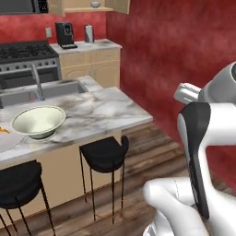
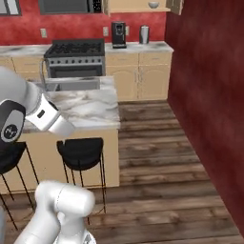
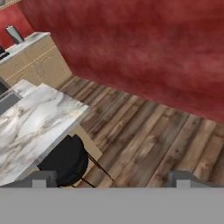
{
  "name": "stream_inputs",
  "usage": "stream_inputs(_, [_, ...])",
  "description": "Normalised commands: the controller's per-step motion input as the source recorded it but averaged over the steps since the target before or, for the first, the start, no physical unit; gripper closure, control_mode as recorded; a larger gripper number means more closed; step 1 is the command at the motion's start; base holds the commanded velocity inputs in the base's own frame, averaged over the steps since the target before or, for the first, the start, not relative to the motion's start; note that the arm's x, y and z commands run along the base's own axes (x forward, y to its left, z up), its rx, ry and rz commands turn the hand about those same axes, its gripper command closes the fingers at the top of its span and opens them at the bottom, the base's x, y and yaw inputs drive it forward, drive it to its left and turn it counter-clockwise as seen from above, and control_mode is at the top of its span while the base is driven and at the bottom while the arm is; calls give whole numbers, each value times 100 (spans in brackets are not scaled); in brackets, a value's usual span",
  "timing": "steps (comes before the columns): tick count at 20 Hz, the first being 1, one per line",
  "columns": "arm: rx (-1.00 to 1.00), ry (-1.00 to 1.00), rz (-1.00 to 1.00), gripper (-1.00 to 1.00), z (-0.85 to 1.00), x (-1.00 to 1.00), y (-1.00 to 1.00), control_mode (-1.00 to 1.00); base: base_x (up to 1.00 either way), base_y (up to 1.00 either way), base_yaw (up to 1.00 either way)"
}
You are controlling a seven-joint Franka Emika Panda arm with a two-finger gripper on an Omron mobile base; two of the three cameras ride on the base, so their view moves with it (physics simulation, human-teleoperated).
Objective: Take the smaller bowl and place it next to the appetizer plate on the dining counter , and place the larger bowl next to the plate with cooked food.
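The larger bowl (image 1: 38,120), wide and cream with a green foot, stands on the dining counter (image 1: 106,113) near its left end. It is right beside the pale plate with cooked food (image 1: 8,140), which shows at the frame edge with orange bits. The smaller bowl (image 1: 95,4), grey-white, sits on the shelf of an open wall cabinet at the far back; the right base view has this smaller bowl (image 2: 153,5) too. The appetizer plate is out of view. My gripper (image 3: 113,179) is open and empty, high over the counter's end corner (image 3: 30,122) and the wood floor.
Black stools (image 1: 105,154) (image 2: 81,152) (image 3: 63,162) stand under the counter's near edge. A sink with a faucet (image 1: 39,87) is set behind the bowl. Stove (image 2: 76,55), coffee machine (image 2: 118,33) and a metal jar line the back wall. A red wall (image 2: 205,95) closes the right.
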Motion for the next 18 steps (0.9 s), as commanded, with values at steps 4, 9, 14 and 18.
stream_inputs(4, [0, 0, 0, -100, 0, 0, 0, 100, 90, -86, 11])
stream_inputs(9, [0, 0, 0, -100, 0, 0, 0, 100, 100, -50, 12])
stream_inputs(14, [0, 0, 0, -100, 0, 0, 0, 100, 97, -30, 11])
stream_inputs(18, [0, 0, 0, -100, 0, 0, 0, 100, 36, -43, 13])
